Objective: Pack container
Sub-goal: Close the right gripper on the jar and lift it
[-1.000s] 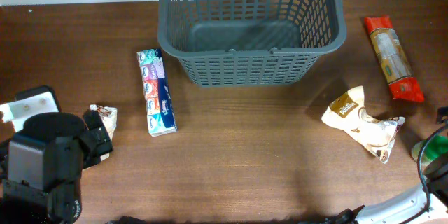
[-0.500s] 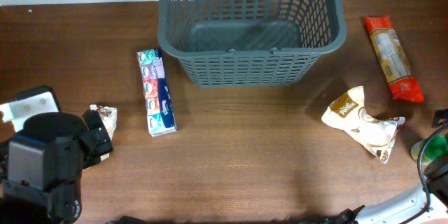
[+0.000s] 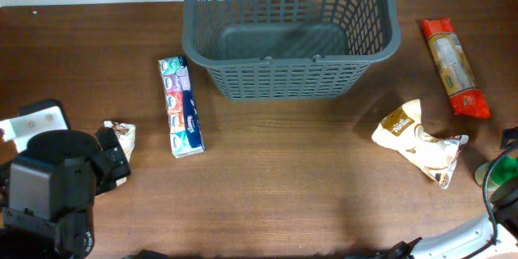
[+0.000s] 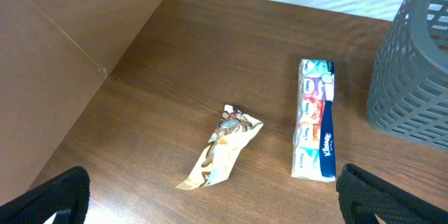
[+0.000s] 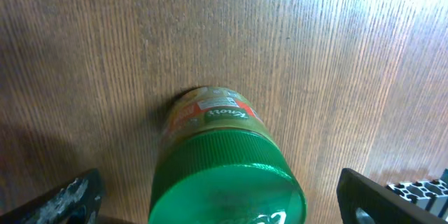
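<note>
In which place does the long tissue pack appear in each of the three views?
Overhead: tissue pack left of centre, beside the left end of the basket.
Left wrist: tissue pack right of centre, between the crumpled wrapper and the basket wall.
Right wrist: not in it.
Shared landmark: the grey basket, in the overhead and left wrist views.

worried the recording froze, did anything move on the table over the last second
Nothing visibly changed. The basket is empty as before, and the tissue pack, small wrapper, crumpled snack bag, red packet and green-lidded jar lie where they were.
</note>
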You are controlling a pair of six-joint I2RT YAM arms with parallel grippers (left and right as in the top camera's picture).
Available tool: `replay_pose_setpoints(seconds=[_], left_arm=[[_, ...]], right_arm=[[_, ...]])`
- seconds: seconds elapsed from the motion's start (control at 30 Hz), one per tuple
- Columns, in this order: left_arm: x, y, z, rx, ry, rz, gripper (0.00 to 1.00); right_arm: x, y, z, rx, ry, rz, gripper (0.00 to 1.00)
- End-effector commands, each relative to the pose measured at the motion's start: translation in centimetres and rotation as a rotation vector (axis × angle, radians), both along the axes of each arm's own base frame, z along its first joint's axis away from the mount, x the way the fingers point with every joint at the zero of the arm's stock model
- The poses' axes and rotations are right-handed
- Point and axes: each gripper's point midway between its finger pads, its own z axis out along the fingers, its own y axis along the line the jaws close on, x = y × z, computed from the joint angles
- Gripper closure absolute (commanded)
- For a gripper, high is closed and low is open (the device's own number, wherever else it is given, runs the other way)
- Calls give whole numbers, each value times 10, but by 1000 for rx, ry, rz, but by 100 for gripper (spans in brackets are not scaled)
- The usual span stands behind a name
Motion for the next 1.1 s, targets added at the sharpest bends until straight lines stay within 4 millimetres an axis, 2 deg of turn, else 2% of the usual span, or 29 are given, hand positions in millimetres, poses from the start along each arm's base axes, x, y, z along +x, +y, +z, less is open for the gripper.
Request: replay_pose_setpoints(seconds=[0.0,0.2,0.4,0.6,1.07], left_arm=[[0,0,-2,-13,4,8,0],[1,0,-2,-12,4,9,0],[1,0,-2,-12,4,9,0],[1,0,-2,-12,4,9,0],[1,0,-2,-12,4,9,0]], right_arm=[[-6,-1,-5,5,31,11,1],[-13,11,-25,42,44,18,1],[-6,15,-45,52,-10,66,1],[2,13,-47,54,-49,110,1],[3,13,-48,60,-58,138,1]])
